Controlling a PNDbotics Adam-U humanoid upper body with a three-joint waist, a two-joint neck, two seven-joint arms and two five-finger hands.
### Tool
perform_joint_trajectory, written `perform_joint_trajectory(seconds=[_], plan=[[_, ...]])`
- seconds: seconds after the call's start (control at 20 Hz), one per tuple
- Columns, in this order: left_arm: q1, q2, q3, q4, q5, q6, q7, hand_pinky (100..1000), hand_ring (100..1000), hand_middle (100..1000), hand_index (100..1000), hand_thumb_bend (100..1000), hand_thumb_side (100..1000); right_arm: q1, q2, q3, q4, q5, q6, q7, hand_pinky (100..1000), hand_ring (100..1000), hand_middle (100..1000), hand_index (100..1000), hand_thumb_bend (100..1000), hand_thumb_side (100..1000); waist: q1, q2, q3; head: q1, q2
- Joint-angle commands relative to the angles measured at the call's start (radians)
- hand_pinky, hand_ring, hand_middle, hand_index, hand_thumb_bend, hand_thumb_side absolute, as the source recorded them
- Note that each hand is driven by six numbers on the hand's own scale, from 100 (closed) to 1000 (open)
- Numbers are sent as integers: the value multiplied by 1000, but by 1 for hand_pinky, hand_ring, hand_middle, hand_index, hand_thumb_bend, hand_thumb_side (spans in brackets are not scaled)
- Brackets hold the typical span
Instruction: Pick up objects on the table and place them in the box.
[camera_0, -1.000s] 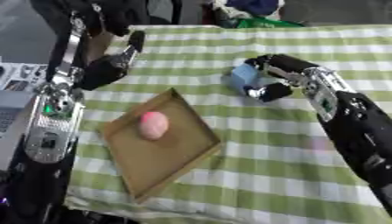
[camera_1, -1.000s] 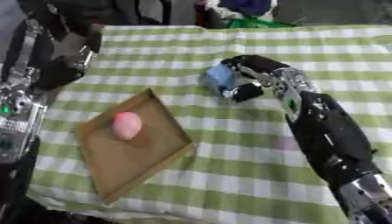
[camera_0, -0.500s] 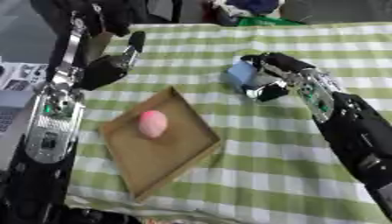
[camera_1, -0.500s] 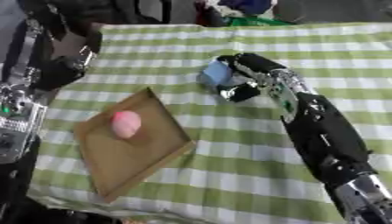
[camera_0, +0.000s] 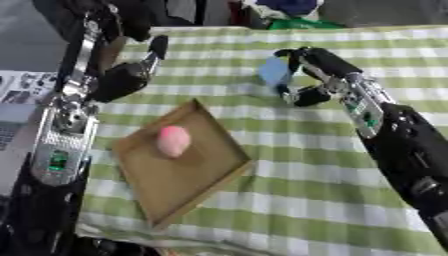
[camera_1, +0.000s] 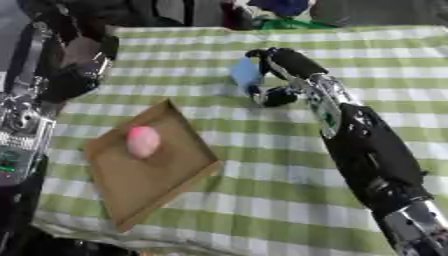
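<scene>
box: pink obj in far part, rest bare
cloth btwn box & right hand: open lane

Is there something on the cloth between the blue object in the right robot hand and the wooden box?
Nothing visible. The right robot hand holds the blue object; only bare checked cloth lies between it and the box, which holds a pink object.

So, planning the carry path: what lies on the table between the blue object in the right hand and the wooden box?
Only bare checked tablecloth lies between the blue object, held by the right hand, and the wooden box, as the left eye view shows.
</scene>
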Motion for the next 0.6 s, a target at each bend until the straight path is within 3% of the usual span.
perform_joint_trajectory(seconds=[0.05,0.6], plan=[[-15,20,9,-19,-4,1,2,585,547,516,739,333,321,-22,-1,29,-73,-40,-20,17,777,668,360,622,100,189,-3,-20,2,2,5],[-19,12,4,-27,-4,1,-5,586,547,517,739,336,324,1,67,180,-216,-181,-104,201,783,672,360,624,100,239,-4,-19,13,-5,5]])
